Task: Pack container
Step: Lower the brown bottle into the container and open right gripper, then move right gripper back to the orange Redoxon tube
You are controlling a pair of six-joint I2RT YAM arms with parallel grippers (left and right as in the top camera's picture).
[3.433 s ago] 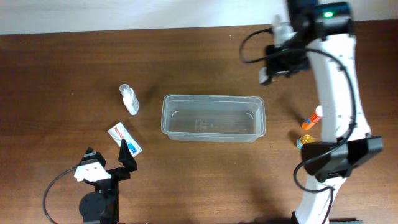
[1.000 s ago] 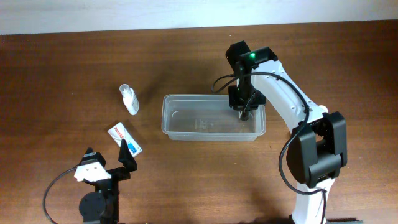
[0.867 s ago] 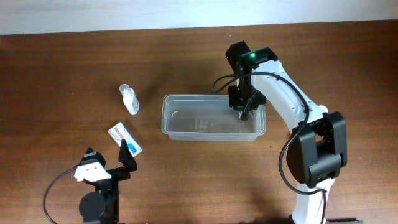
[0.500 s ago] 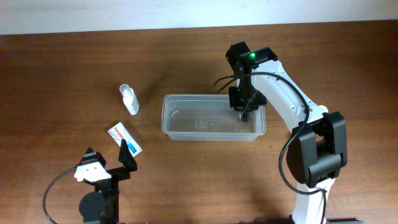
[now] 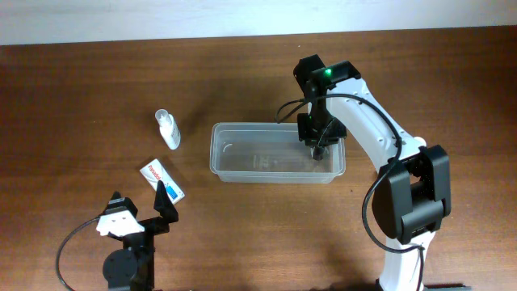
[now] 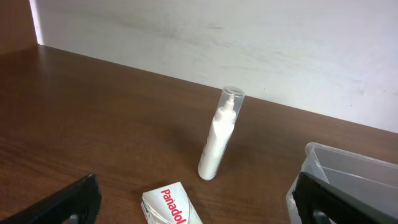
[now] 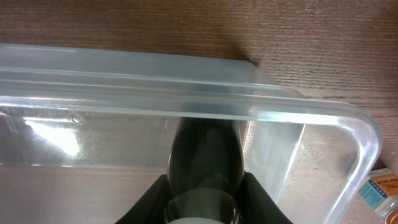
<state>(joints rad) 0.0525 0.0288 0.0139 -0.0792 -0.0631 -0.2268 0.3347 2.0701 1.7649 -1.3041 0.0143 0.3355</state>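
1. Shows the right tool reaching down into the right end of the container, with a dark, rounded bottle between its fingers.
2. Leaves unclear whether those fingers clench the bottle or only flank it; cannot tell from either view.
3. Places the clear rectangular container near the middle of the dark wooden table, long side running left to right.
4. Shows a white spray bottle with a clear cap, apart from the container on its left.
5. Shows a white Panadol box near that spray bottle, closer to the table's front edge.
6. Shows the left tool at the front left, released, fingers spread wide with nothing between them, close to the box.
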